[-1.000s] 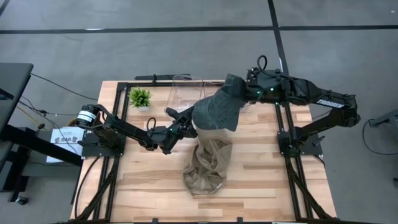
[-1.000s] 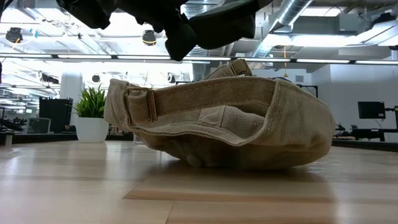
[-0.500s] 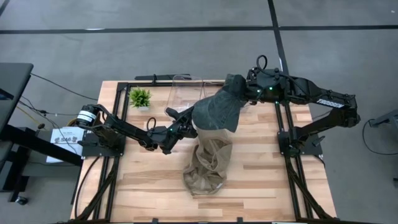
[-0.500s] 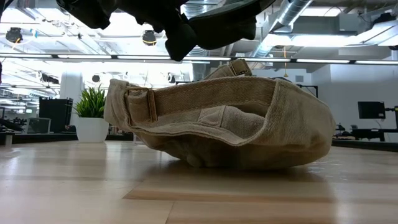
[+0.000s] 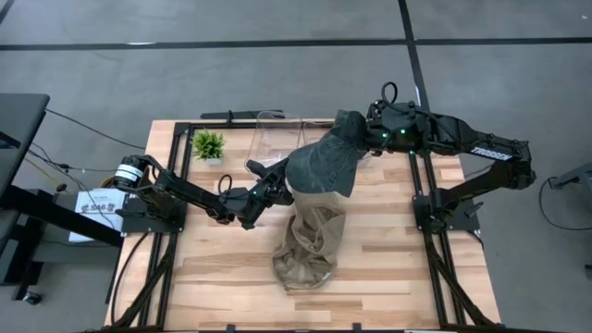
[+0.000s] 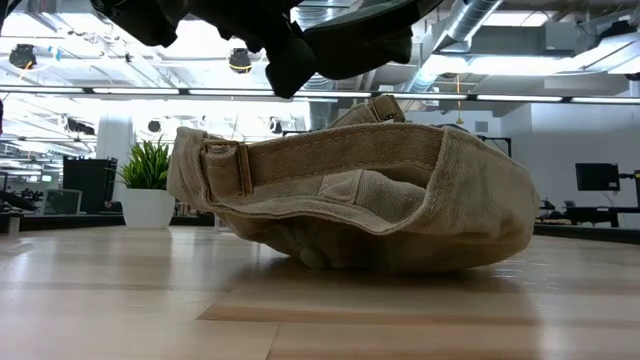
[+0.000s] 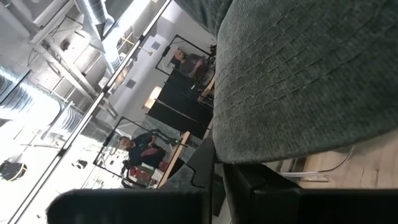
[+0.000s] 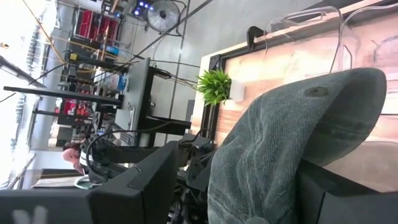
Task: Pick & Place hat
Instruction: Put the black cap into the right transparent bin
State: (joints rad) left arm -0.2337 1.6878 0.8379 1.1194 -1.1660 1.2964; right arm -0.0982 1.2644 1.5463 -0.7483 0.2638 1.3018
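A dark grey hat (image 5: 324, 166) hangs in the air between both grippers, above the far end of a tan hat (image 5: 310, 240). The tan hat lies on the table on its crown, opening and strap turned to the near side (image 6: 380, 200). My left gripper (image 5: 280, 178) reaches in from the left and is shut at the grey hat's stitched brim (image 7: 298, 81). My right gripper (image 5: 359, 139) comes in from the right and is part open around the crown end, where the top button (image 8: 317, 92) shows. In the low view the grey hat (image 6: 350, 45) shows only at the top edge. My left gripper holds the grey hat by the edge of its brim (image 7: 217, 152), pinched between the two fingers, coming roughly level from the table's left. The hat is lifted clear of the table. My right gripper has the grey hat's crown (image 8: 273, 168) between its two part-open fingers (image 8: 149, 180), reaching from the table's right. The cloth bulges out past the fingers, and the hat hangs clear above the tan hat.
A clear plastic container (image 5: 277, 134) stands at the table's far edge, just behind the grey hat. A small potted plant (image 5: 208, 145) sits at the far left corner. Bare wood lies to the left and right of the tan hat. People sit in the room beyond.
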